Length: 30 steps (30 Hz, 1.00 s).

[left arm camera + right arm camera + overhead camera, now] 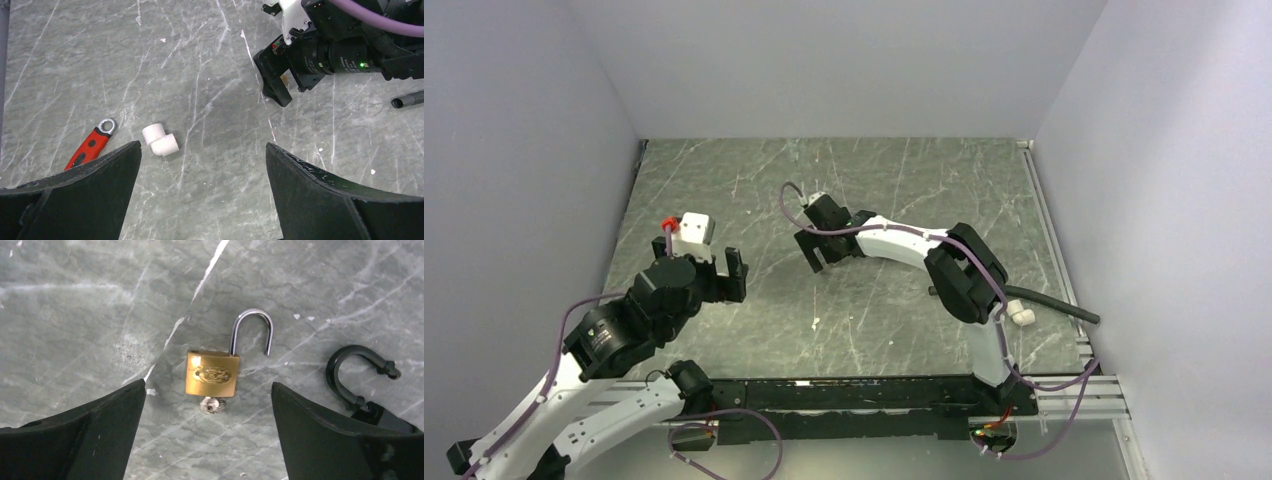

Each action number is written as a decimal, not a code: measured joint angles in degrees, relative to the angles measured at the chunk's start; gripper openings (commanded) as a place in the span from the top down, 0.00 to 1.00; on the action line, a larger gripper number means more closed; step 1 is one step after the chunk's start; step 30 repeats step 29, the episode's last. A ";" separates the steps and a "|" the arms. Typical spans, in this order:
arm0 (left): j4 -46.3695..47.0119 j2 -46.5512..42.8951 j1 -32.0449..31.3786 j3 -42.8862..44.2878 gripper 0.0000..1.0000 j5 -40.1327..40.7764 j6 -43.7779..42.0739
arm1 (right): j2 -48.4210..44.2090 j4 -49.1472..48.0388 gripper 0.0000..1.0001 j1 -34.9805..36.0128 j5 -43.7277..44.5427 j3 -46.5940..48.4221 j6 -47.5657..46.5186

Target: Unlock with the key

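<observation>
A brass padlock [212, 373] lies flat on the grey marble table [75, 315], its silver shackle [252, 325] swung open. A small silvery key [212, 405] with a ring sticks out of its bottom; no black-headed key shows. A black padlock [382, 416] with its shackle open lies to the right, partly behind my right finger. My right gripper [208, 385] is open and empty, hovering above the brass padlock with its jaws either side of the key; it also shows in the top view [822, 260]. My left gripper [203, 145] is open and empty, away to the left [724, 268].
A red-handled wrench [90, 145] and a white pipe elbow [160, 140] lie near the left gripper. A black tube [1054, 303] lies at the table's right side. Walls close the left, back and right.
</observation>
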<state>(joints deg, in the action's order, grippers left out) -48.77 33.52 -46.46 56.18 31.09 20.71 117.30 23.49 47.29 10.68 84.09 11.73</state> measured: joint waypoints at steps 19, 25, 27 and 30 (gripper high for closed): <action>-0.44 1.84 0.00 -0.15 0.01 0.92 0.00 | -35.32 -23.50 0.00 0.07 -0.28 -31.12 1.42; -0.48 1.84 0.00 -0.63 0.01 0.94 0.00 | -38.62 -28.28 0.00 0.04 5.09 -34.84 1.62; -0.48 1.84 0.00 -0.63 0.01 0.96 0.00 | -39.76 -29.38 0.00 0.07 5.77 -36.28 1.60; -0.48 1.84 0.00 -0.63 0.01 0.96 0.00 | -41.20 -31.41 0.00 0.07 5.86 -38.29 1.60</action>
